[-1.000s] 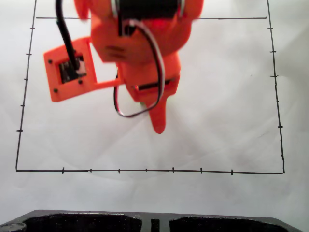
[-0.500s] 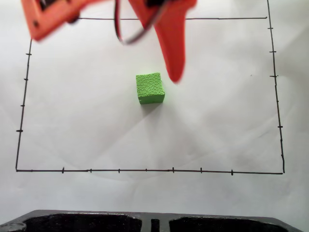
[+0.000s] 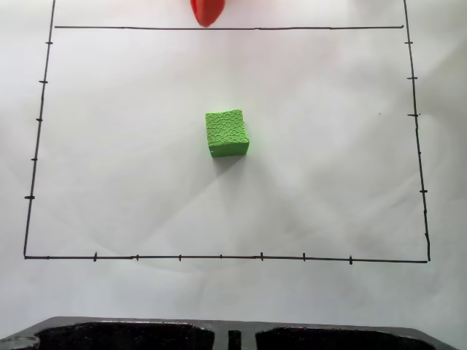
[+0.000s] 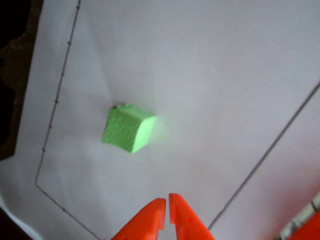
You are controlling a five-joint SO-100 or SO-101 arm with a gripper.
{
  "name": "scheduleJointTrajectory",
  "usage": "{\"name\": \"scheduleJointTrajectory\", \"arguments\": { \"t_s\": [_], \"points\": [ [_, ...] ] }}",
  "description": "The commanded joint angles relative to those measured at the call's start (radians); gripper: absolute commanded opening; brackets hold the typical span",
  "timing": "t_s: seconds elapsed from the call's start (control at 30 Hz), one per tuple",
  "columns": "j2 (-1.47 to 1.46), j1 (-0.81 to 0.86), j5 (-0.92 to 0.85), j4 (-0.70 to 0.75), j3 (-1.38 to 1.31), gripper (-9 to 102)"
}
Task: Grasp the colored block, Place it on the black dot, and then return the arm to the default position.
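Green: one colored block (image 3: 227, 133) on white paper (image 3: 328, 182); one orange pincer (image 4: 167, 205), tips together, apart from it.

Both pictures are bright, lit evenly from above, and the white paper (image 3: 328, 160) is nearly washed out in the fixed view. There the green block (image 3: 226, 133) is sharp enough to show its pebbled skin, and it throws a short, soft shadow toward the lower left. The orange fingertip (image 3: 207, 12) at the top edge is smeared and soft. Faint creases in the paper catch the light. The drawn border lines (image 3: 219, 257) bow slightly near the edges. The wrist view is dimmer, with a pinkish-grey cast, and soft overall; the block (image 4: 128, 128) beyond the fingers (image 4: 150, 224) glows and blurs, and the left edge falls into darkness.
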Motion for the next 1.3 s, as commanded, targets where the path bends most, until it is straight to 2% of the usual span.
{"name": "scheduleJointTrajectory", "arguments": {
  "t_s": [0.0, 0.2, 0.5, 0.67, 1.27],
  "points": [
    [0.110, -0.008, 0.012, -0.038, 0.084, 0],
    [0.273, 0.009, 0.037, -0.100, 0.259, 0],
    [0.370, 0.031, 0.031, -0.379, 0.472, 0],
    [0.371, 0.015, 0.078, -0.465, 0.537, 0],
    [0.373, 0.011, 0.109, -0.436, 0.540, 0]
  ]
}}
